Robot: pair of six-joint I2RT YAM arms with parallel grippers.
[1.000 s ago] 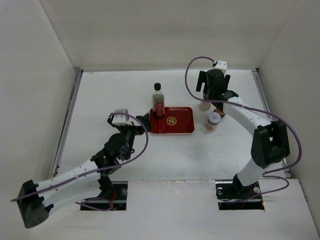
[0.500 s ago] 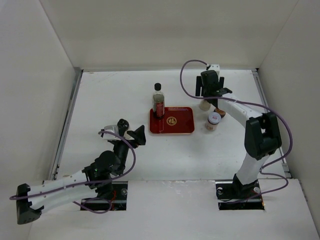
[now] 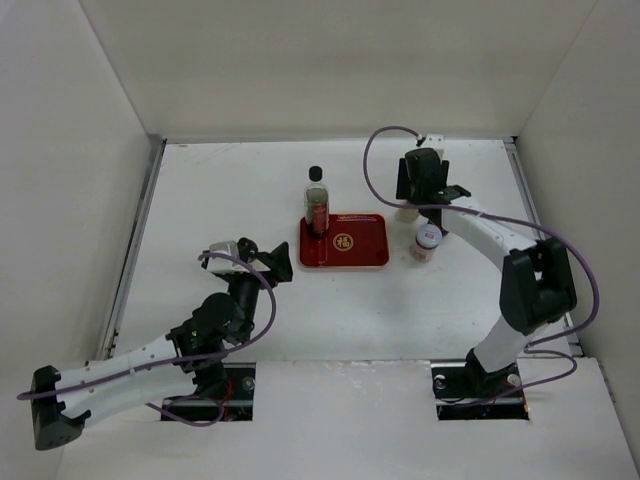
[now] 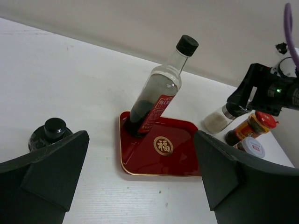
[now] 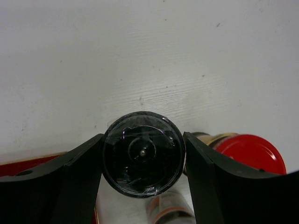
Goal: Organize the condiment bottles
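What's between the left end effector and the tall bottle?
Bare table, then the red tray the bottle stands on; the left wrist view shows it.

Overhead from behind; wrist cameras close (common ground: red tray)

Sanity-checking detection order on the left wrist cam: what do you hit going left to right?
dark black-capped item → tall black-capped bottle → grey-lidded shaker → red-lidded jar. Left out because they overlap others: red tray, white-lidded shaker.
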